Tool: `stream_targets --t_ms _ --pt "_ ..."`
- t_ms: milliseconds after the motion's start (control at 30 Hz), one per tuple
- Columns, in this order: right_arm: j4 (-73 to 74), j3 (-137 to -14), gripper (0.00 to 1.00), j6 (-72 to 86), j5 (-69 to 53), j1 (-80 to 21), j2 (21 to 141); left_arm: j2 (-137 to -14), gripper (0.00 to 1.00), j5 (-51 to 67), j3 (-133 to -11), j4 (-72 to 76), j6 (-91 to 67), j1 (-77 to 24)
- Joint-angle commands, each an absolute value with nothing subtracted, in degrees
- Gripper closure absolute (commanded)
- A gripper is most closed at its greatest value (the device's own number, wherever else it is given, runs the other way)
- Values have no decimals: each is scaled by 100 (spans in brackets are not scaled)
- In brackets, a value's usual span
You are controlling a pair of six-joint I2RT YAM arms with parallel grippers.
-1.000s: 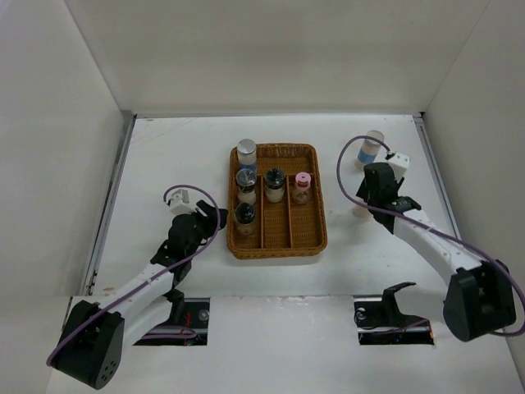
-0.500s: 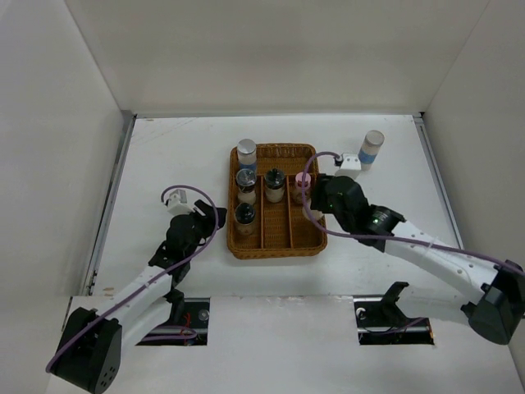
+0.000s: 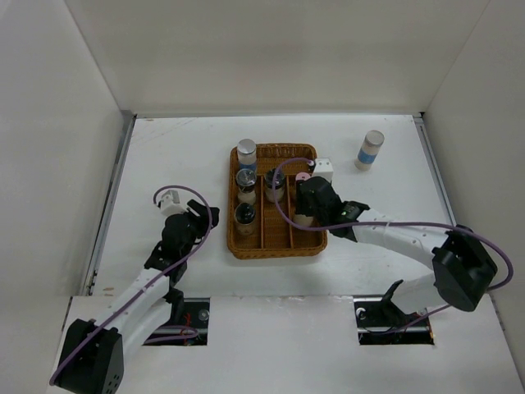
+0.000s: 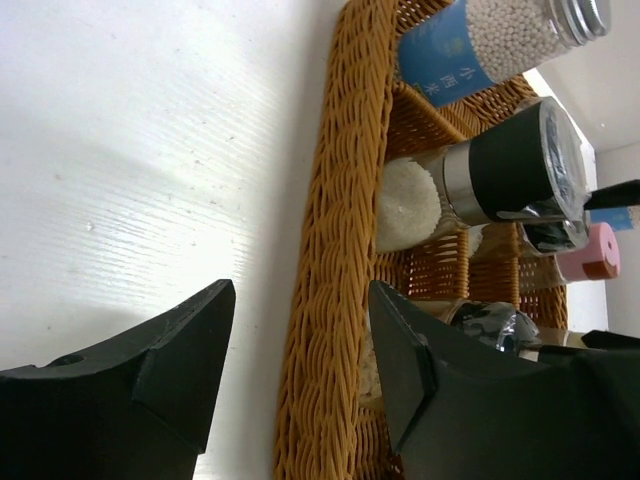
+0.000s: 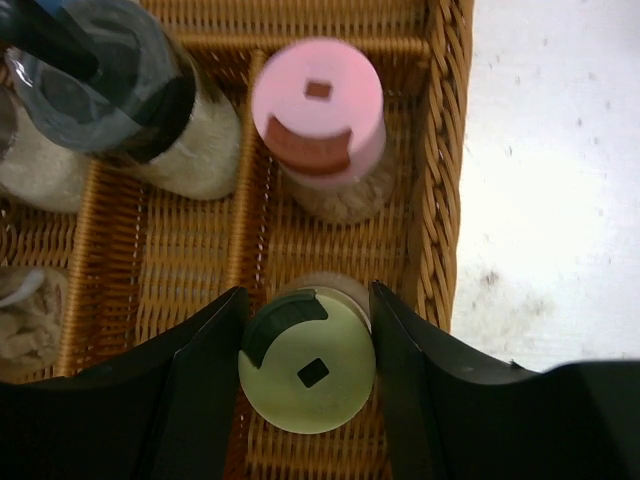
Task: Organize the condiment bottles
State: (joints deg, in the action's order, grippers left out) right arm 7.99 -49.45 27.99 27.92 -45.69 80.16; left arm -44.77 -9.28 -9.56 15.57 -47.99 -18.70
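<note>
The wicker tray (image 3: 318, 238) holds a silver-topped blue-label bottle (image 3: 246, 152), three dark-capped jars (image 3: 246, 179) and a pink-capped shaker (image 5: 318, 108). My right gripper (image 3: 305, 215) is over the tray's right compartment, shut on the cream-capped shaker (image 5: 307, 370), just nearer than the pink one. A second blue-label bottle (image 3: 370, 149) stands alone at the far right of the table. My left gripper (image 3: 210, 216) is open and empty at the tray's left side. In the left wrist view its fingers straddle the tray's left rim (image 4: 335, 300).
White walls close in the table on the left, right and back. The tray's dividers (image 5: 250, 220) split it into three lengthwise compartments and one across the back. The purple cable (image 3: 283, 197) of the right arm loops over the tray.
My right arm has swung left from the table's right side to over the tray, carrying the cream-capped shaker. My left gripper has shifted slightly left, away from the tray.
</note>
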Motion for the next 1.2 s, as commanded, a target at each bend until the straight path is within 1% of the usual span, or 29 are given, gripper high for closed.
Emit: stream_targets --t_ms 0,67,167,233,300,367,500,567,633,767,933,1167 --pt "317 -5098 44 2628 2874 -4636 8050 -4473 46 -976 -1248 1582 -4816 -1815" --pt "299 -5080 37 2628 2883 -4636 8077 -4500 46 -984 -1266 1565 -4816 -1815" --pt "343 -5089 22 2593 2865 -4636 7824 -4535 46 -993 -1327 1503 -4825 -1806" --pt "386 -5098 18 2523 2830 -4636 7473 -4553 46 -993 -1397 1477 -4799 -1797" --pt "448 -5115 16 2444 2839 -4601 7051 -4570 46 -993 -1459 1459 -4773 -1771" --pt "509 -5133 15 2373 2839 -4339 6638 -4579 46 -976 -1511 1424 -4764 -1718" --pt "519 -5308 15 2276 2734 -3224 6407 -4588 46 -940 -1556 1397 -4772 -1674" --pt "544 -5544 13 2224 2690 -2504 6748 -4623 46 -923 -1547 1415 -4807 -1674" --pt "633 -5904 8 2014 2698 -1932 7248 -4641 46 -914 -1538 1424 -4825 -1709" --pt "817 -6695 1 1670 2751 -1201 8163 -4606 46 -914 -1494 1397 -4852 -1709" --pt "826 -7390 0 1573 2392 -796 8963 -4710 46 -861 -1538 1389 -4860 -1674" --pt "1063 -8261 0 1415 2215 -541 9939 -4974 46 -835 -1635 1476 -4887 -1630"
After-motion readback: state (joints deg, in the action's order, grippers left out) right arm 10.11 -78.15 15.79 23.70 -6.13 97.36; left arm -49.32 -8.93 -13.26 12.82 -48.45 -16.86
